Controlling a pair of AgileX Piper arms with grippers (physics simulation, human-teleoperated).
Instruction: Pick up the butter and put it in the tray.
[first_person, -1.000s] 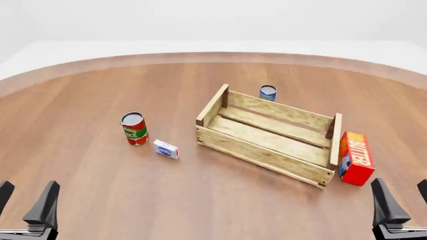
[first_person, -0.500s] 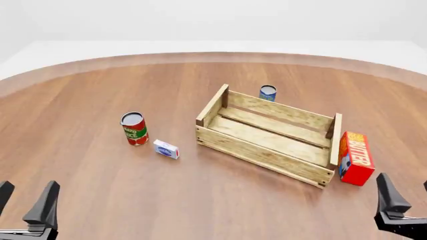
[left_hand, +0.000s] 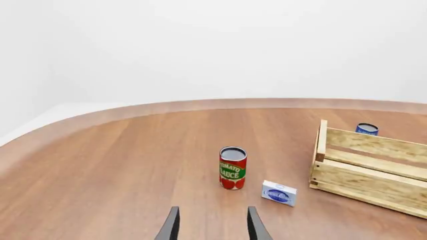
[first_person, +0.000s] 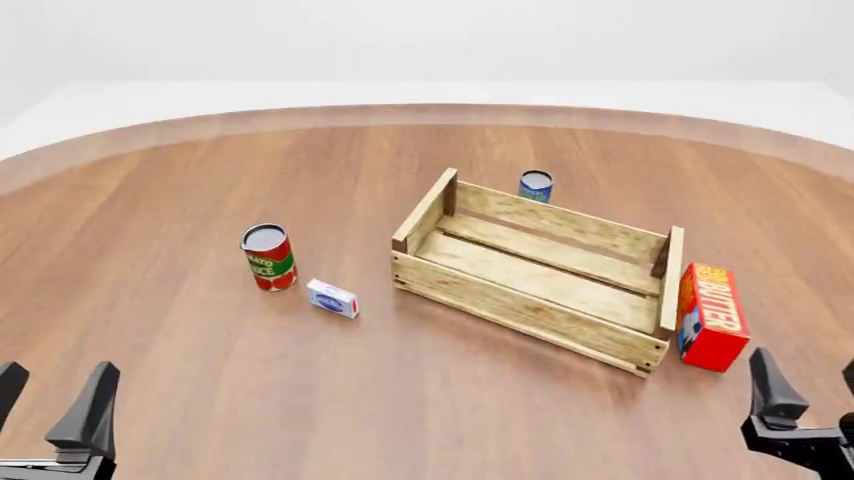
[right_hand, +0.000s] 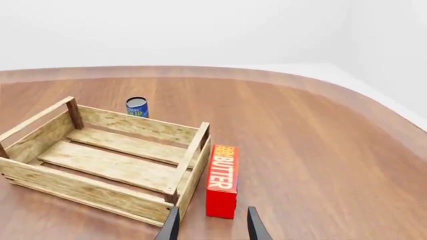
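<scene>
2 arms low at the tabletop's near edge, left gripper and right gripper jaws parted, holding nothing | butter: red-orange rectangular carton toward the right edge, just beside the tray | tray: slatted light-wood crate near the middle.

Right end effector farther forward, away from camera.
</scene>
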